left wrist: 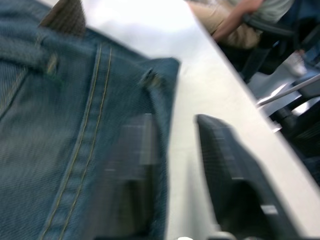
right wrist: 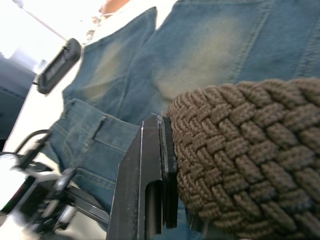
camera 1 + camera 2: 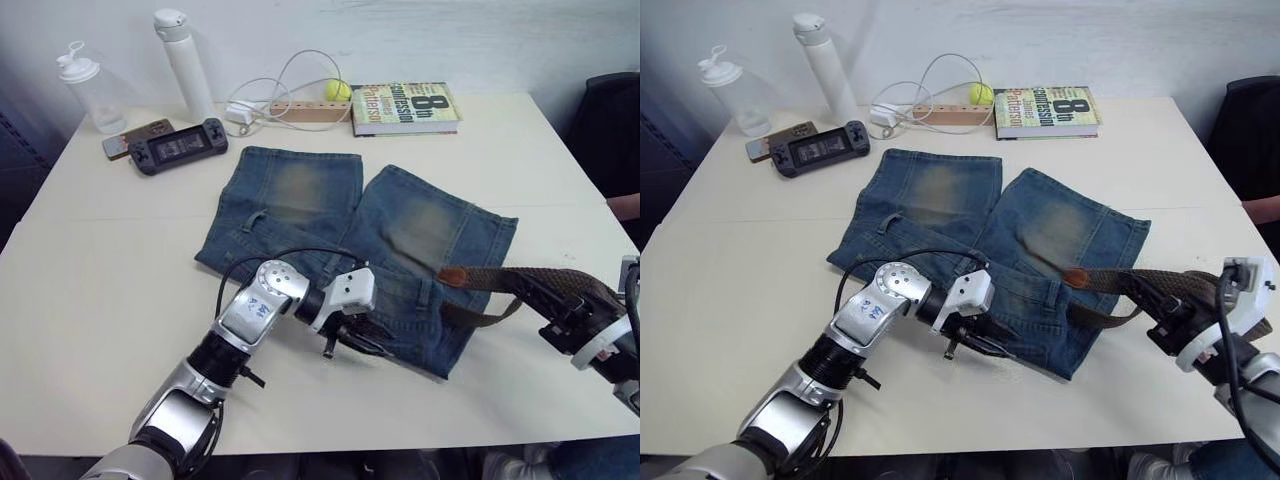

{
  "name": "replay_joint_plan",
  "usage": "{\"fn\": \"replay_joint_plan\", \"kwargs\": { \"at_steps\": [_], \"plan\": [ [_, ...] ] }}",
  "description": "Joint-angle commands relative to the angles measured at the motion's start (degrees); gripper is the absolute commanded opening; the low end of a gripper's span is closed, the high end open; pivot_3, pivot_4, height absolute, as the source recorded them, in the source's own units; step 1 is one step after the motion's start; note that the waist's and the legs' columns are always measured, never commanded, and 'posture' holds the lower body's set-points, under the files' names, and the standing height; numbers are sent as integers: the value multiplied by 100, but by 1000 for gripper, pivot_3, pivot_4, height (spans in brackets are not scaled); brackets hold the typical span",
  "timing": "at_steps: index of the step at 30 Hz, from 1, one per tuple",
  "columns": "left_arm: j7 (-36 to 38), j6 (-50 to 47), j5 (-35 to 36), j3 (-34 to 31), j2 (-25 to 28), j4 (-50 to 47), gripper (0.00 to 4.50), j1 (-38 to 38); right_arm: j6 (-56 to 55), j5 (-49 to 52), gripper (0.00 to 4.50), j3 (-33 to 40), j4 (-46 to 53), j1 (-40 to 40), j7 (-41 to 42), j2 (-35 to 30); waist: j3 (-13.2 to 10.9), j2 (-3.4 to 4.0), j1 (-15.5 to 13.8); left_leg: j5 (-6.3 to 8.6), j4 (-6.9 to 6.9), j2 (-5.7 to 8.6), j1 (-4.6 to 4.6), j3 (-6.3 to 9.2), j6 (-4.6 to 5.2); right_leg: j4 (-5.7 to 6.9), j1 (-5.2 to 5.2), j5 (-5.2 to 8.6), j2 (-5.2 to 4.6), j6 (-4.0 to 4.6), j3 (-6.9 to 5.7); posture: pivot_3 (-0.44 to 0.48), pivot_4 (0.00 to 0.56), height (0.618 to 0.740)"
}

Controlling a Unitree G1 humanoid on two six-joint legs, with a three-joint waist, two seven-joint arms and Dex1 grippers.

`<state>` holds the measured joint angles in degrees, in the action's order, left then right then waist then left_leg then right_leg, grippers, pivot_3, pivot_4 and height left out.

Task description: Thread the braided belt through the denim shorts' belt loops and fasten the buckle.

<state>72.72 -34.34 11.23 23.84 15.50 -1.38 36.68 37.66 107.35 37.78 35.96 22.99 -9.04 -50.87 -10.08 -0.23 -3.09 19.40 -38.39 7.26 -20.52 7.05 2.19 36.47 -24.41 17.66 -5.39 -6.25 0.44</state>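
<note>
The denim shorts [image 3: 300,200] lie flat mid-table, waistband toward me. My left gripper [image 3: 350,340] is open at the waistband's near edge; in the left wrist view one finger [image 1: 130,175] lies over the denim and the other [image 1: 235,180] over bare table. My right gripper [image 3: 560,312] is shut on the braided belt [image 3: 530,282] to the right of the shorts. The belt's lighter brown tip [image 3: 453,275] rests on the shorts' right leg, and a slack loop of strap [image 3: 482,318] sags below it. A belt loop [image 3: 258,222] shows on the left side. The buckle is hidden.
At the table's back stand a clear bottle [image 3: 90,90], a white flask [image 3: 185,65], a phone [image 3: 135,138], a game console [image 3: 178,146], a white cable [image 3: 280,95], a wooden block with a yellow ball [image 3: 338,90] and a book [image 3: 405,107]. A dark chair [image 3: 605,120] stands right.
</note>
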Motion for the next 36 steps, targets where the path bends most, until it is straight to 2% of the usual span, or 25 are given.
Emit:
{"fn": "replay_joint_plan", "kwargs": {
  "at_steps": [1, 2, 3, 7, 12, 26, 36],
  "plan": [
    [28, -494, 605, -466, 219, -548, 3717, 79, 149, 463, 0, 337, 52, 165, -167, -203, 0, 0, 1, 0, 1, -2, 0, 1, 0, 0, 0, 0, 1, 0, 0, 0, 150, 740],
    [4, -614, 737, -589, 294, -624, 4201, 119, 189, 521, 0, 368, 44, 219, -200, -230, 0, 0, 0, 0, -1, -3, 0, 1, 0, 0, 0, 0, 2, 0, 0, 0, 150, 740],
    [-34, -723, 866, -744, 376, -682, 4419, 168, 207, 551, 0, 382, 37, 251, -237, -233, 0, -1, 1, 0, -1, -3, 0, 0, 0, -1, 1, 0, 2, 0, 0, 0, 150, 740],
    [-168, -885, 1182, -1190, 724, -815, 4419, 315, 320, 565, 0, 282, -32, 294, -262, -249, -1, -3, 0, 0, -4, -2, 0, 0, 0, -1, 1, 0, 1, 0, 0, 0, 150, 740],
    [-242, -900, 1246, -1231, 1189, -947, 4419, 185, 245, 565, 0, -146, -289, -133, -481, -152, -1, -3, 7, 0, -4, -2, 0, 0, 0, -2, 1, 0, 2, 0, -1, 0, 150, 740],
    [-731, -1037, 1436, -1242, 1393, -1348, 4419, -192, 477, 467, 0, -829, -760, -579, -656, -93, -2, -5, 6, 0, -3, -2, -1, 2, 0, -4, 1, 0, 2, 0, -3, 0, 150, 740],
    [-987, -1057, 1523, -1258, 1402, -1448, 4419, -255, 346, 254, 0, -1429, -1147, -1410, -1019, 102, -2, -5, 18, 0, -5, -2, -1, 1, 0, -4, 1, 0, 1, 0, -2, 0, 150, 740]
  ]
}}
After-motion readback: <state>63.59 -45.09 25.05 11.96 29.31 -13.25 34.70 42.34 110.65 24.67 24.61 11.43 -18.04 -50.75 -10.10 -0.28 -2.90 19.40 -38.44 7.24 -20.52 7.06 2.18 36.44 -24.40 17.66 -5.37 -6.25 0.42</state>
